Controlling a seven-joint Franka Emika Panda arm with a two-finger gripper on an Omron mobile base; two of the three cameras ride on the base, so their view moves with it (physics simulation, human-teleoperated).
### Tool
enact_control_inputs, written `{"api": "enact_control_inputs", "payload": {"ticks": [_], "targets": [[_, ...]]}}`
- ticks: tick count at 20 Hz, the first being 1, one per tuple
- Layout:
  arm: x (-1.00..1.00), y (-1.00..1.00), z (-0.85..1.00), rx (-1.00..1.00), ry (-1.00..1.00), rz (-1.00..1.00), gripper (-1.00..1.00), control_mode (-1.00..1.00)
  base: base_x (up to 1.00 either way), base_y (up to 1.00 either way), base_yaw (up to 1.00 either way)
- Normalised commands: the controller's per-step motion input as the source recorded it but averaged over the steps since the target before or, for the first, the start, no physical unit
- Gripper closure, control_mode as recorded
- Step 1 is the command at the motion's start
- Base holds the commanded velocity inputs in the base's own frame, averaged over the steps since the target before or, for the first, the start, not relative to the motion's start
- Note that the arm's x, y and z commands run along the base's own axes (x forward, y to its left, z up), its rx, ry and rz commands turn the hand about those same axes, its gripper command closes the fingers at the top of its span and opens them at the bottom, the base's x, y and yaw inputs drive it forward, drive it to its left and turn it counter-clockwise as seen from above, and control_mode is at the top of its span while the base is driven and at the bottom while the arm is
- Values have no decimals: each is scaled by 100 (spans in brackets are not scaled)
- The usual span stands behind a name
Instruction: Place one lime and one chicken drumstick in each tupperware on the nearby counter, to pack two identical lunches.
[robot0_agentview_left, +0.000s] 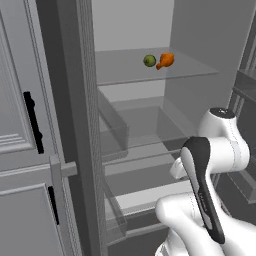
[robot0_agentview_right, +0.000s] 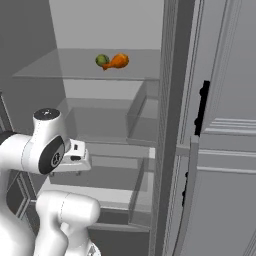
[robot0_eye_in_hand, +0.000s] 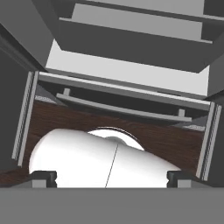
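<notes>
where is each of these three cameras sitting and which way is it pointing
Left base view: behind the arm on its left, facing into the open fridge; lime and drumstick on the upper glass shelf; white arm at lower right.
Right base view: behind on its right, same fridge; arm at lower left.
Hand view: on the hand, looking down toward the fridge's bottom and dark wood floor; open gripper along the bottom.
Shared: both base views show the lime, drumstick and shelves.
</notes>
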Motion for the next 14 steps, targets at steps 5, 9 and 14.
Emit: {"api": "enact_control_inputs", "payload": {"ticks": [5,9,14], "targets": [[0,0,0,0,0,0,-100,100,27,-8,4],[0,0,0,0,0,0,-100,100,-1,0,0],[-19,0,33,0,-55,0,-100,-100,0,0,0]]}}
